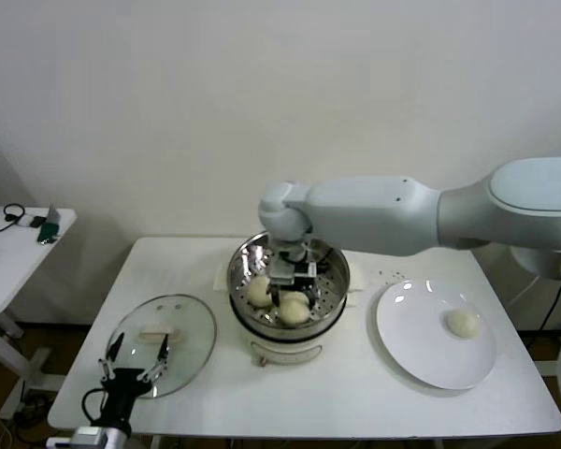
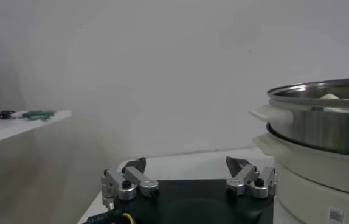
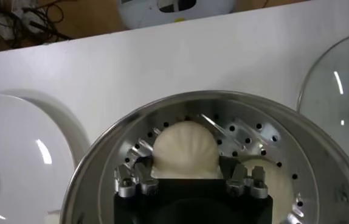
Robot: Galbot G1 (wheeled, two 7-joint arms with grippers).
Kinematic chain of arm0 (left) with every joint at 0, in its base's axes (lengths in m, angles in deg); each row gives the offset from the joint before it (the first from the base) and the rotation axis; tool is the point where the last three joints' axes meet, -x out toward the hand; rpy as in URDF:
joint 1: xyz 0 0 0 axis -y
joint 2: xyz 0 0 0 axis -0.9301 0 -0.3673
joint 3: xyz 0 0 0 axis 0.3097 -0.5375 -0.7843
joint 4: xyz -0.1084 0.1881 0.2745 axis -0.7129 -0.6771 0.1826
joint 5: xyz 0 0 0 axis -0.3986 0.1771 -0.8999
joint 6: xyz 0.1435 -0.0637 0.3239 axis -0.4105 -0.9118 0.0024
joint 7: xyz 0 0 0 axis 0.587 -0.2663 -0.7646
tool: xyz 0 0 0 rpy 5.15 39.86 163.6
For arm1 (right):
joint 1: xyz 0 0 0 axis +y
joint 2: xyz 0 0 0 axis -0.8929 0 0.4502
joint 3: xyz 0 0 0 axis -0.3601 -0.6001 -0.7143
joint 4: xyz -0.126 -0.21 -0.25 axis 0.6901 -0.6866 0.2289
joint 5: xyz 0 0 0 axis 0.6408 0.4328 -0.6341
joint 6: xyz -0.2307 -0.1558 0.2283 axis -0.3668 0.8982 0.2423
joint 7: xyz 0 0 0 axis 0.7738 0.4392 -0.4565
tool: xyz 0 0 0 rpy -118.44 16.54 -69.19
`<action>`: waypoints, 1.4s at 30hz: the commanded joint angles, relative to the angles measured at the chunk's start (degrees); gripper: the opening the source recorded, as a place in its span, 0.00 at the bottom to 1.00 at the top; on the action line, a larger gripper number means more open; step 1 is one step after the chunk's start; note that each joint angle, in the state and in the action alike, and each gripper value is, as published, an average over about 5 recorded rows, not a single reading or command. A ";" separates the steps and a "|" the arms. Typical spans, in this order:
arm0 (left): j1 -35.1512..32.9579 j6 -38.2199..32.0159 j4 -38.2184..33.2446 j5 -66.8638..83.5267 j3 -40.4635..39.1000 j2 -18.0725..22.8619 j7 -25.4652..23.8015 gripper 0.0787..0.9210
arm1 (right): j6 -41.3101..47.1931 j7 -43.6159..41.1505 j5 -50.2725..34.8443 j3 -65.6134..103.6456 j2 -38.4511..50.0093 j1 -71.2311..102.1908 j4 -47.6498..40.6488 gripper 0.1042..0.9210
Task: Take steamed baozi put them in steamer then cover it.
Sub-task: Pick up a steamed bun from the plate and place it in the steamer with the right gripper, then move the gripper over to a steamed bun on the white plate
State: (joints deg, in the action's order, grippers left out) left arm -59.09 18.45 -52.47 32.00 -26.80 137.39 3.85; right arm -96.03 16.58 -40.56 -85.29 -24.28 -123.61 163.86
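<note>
Here we see the white table [image 1: 355, 393] carrying everything, with the right arm [image 1: 402, 217] reaching over the steamer [image 1: 332, 281] at its middle and hiding much of the pot's far inside. The plate [image 1: 411, 346] lies to the robot's right with one steamed baozi [image 1: 463, 323] on it; the cover [image 1: 192, 327] rests flat to the left, partly masked by the left gripper [image 1: 134, 360], which hangs spread and empty over the cover's near edge. Inside the steamer the right gripper [image 3: 190, 176] straddles a bun [image 3: 185, 146], its fingers [image 3: 139, 173] beside the dough; we cannot tell if they still press it. Two more buns [image 1: 259, 290] sit on the perforated tray
</note>
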 commanded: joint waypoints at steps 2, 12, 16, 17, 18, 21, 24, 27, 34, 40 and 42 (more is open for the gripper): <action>0.15 0.05 0.01 0.03 -0.04 0.14 0.02 0.88 | -0.50 0.20 0.17 0.02 -0.56 0.59 -0.50 0.81; 0.18 0.08 -0.13 -0.01 -0.04 0.13 0.08 0.88 | -0.82 -0.06 -1.38 3.06 3.32 -4.25 -2.29 0.88; 0.25 0.08 -0.31 -0.06 -0.11 0.10 0.08 0.88 | 1.45 0.05 -4.44 2.90 8.03 -7.40 -4.30 0.88; 0.28 0.07 -0.32 -0.09 -0.12 0.08 0.08 0.88 | 2.50 0.23 -5.63 2.38 9.56 -8.17 -4.66 0.88; 0.32 0.05 -0.32 -0.11 -0.13 0.05 0.07 0.88 | 3.78 0.60 -7.35 1.47 11.37 -8.97 -4.98 0.88; 0.42 -0.01 -0.33 -0.11 -0.15 -0.03 0.07 0.88 | 8.83 3.74 -12.33 -2.17 17.60 -11.06 -5.05 0.88; 0.54 -0.05 -0.41 -0.06 -0.21 -0.12 0.04 0.88 | 16.71 7.06 -15.62 -5.59 24.29 -12.23 -3.61 0.88; 0.75 0.07 -0.54 -0.03 -0.38 -0.08 0.00 0.88 | 22.25 7.88 -17.39 -6.68 30.19 -11.86 -2.62 0.88; 1.79 0.68 -1.06 -0.70 -1.37 0.57 0.70 0.88 | 26.07 7.32 -14.65 -2.60 39.99 -3.77 -6.27 0.88; 2.30 0.82 -1.51 -0.65 -1.21 0.96 2.24 0.88 | 25.79 5.81 -6.27 7.32 44.55 9.87 -11.00 0.88; 1.95 0.82 -1.87 -0.72 -0.93 0.99 1.84 0.88 | 25.70 5.62 -4.35 11.80 45.47 14.64 -11.93 0.88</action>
State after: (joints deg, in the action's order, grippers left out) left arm -57.24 19.18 -53.95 31.51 -27.81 138.25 5.02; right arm -75.05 22.05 -51.16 -84.76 10.23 -124.91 156.72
